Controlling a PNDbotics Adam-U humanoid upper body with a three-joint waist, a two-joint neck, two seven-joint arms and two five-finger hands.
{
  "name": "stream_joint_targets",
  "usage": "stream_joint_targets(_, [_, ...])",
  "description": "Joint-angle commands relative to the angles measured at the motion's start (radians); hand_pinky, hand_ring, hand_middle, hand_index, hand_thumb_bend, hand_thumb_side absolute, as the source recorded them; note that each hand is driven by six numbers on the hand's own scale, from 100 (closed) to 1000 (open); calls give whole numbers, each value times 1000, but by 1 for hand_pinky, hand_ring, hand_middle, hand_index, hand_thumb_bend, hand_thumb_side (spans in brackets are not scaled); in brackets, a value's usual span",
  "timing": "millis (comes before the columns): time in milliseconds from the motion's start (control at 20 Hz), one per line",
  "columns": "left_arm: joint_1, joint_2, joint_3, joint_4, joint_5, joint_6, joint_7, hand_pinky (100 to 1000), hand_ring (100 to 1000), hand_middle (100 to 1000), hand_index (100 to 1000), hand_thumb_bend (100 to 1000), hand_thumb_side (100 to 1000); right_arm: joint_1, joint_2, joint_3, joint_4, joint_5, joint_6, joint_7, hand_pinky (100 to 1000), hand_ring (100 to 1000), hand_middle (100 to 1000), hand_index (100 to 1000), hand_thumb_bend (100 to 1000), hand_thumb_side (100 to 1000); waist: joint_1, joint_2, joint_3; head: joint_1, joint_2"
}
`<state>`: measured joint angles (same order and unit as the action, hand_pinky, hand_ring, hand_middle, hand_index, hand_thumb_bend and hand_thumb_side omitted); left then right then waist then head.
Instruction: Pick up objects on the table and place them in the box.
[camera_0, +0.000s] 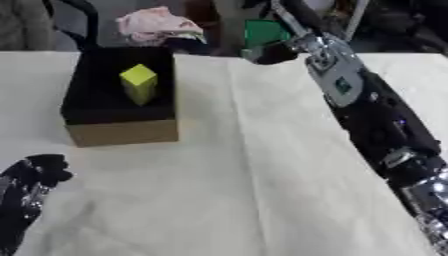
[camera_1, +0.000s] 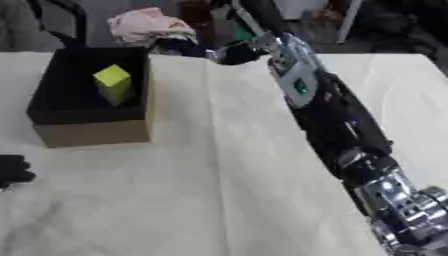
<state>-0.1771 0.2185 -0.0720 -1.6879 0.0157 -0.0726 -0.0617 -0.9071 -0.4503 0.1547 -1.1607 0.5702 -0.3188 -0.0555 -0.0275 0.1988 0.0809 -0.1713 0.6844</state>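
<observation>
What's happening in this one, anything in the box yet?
A yellow block already sits inside the box at the table's far left. The right arm stretches across to the far edge, where its right hand is by a green object; whether it grips it is unclear. The left hand hovers at the lower left.

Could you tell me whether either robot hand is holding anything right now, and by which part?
The right robot hand reaches to the table's far edge beside a green object; whether it grips it cannot be told. The left robot hand holds nothing.
</observation>
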Motion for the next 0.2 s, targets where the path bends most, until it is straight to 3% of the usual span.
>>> stream_joint_targets(50, [-2, 5, 11, -11, -2, -1, 8, 683, 575, 565, 680, 544, 616, 36, -65, -6, -104, -58, 23, -45, 625, 765, 660, 864, 379, 227, 5, -21, -10, 18, 20])
stream_joint_targets(200, [-1, 3, 12, -11, -2, -1, 9, 683, 575, 565, 679, 543, 617, 117, -91, -10, -187, -109, 52, -66, 621, 763, 655, 864, 354, 246, 11, -20, -27, 26, 31])
